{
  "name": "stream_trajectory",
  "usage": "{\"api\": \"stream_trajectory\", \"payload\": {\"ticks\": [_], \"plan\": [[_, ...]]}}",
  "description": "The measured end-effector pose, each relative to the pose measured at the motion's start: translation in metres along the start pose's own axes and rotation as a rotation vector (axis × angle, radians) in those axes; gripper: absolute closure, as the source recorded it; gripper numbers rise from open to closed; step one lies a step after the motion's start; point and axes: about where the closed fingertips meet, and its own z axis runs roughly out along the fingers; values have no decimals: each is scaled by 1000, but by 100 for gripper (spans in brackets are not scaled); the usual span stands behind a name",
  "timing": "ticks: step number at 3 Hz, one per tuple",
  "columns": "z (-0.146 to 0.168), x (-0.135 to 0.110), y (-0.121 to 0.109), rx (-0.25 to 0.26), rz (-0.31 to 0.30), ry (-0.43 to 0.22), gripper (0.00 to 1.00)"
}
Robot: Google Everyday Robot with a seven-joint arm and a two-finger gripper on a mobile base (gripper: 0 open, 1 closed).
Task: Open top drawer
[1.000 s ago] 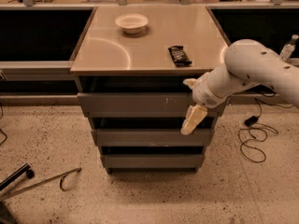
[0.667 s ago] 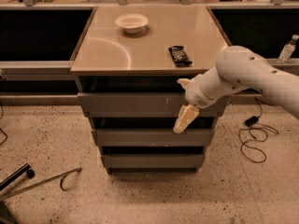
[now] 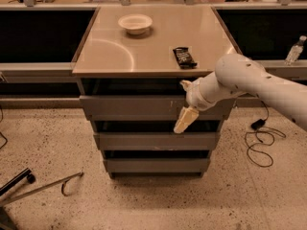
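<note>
The top drawer point(image 3: 129, 107) is the widest grey front panel, just under the tan countertop, with small white scratches right of centre. It sticks out a little from the cabinet, with a dark gap above it. My gripper point(image 3: 184, 120) hangs from the white arm point(image 3: 249, 80) that comes in from the right. It sits in front of the right part of the top drawer's panel, at its lower edge. Its cream finger point(image 3: 185, 119) points down and left.
A white bowl point(image 3: 135, 23) and a black remote-like object point(image 3: 184, 57) lie on the countertop point(image 3: 110, 51). Two narrower grey drawers point(image 3: 156, 141) sit below. A metal bar point(image 3: 41, 188) lies on the floor at left, a black cable point(image 3: 259, 143) at right, a bottle point(image 3: 293, 51) far right.
My arm and gripper have moved left across the top drawer's front. The drawer looks the same.
</note>
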Motion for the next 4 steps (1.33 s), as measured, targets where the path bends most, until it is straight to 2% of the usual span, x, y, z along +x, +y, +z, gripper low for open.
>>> {"api": "stream_trajectory", "payload": {"ticks": [2, 3, 4], "plan": [[27, 16, -15, -25, 18, 6, 0], [39, 18, -18, -65, 14, 1, 0], [42, 18, -5, -143, 0, -13, 0]]}}
